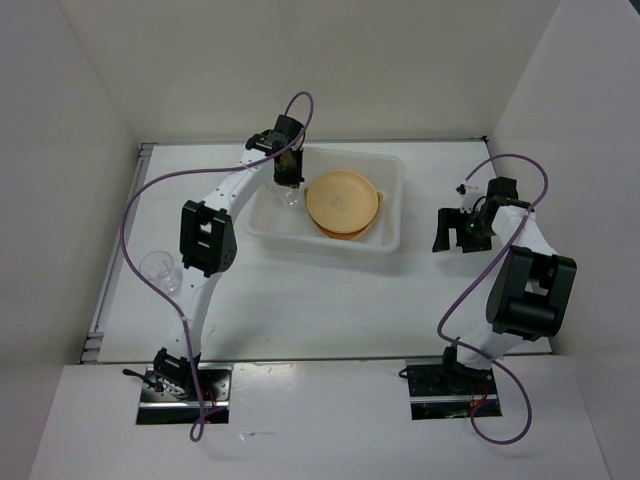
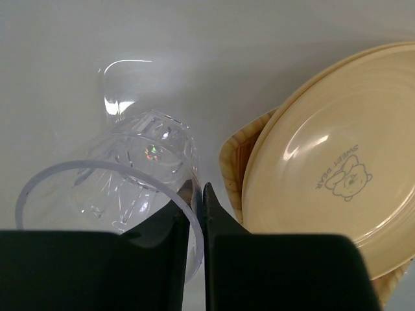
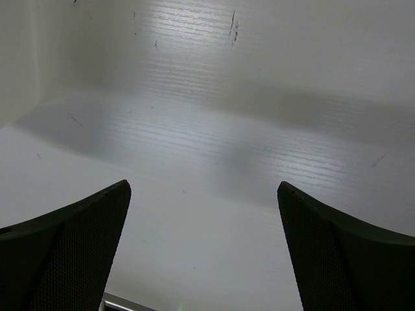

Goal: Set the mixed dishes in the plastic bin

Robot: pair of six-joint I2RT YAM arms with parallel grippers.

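Observation:
The translucent white plastic bin (image 1: 385,238) sits at the table's centre back. Stacked orange-tan plates (image 1: 342,203) lie inside it; the left wrist view shows the top plate (image 2: 337,155) with a bear print over a wood-grained one (image 2: 235,155). My left gripper (image 1: 289,178) hangs over the bin's left end, shut on the rim of a clear plastic cup (image 2: 130,175), also seen from above (image 1: 291,197). A second clear cup (image 1: 160,268) stands on the table at the left, beside the left arm. My right gripper (image 1: 455,238) is open and empty, right of the bin.
White walls enclose the table on the left, back and right. A metal rail (image 1: 105,290) runs along the table's left edge. Purple cables loop from both arms. The right wrist view shows mostly bare table (image 3: 214,162), with part of the bin at the upper left.

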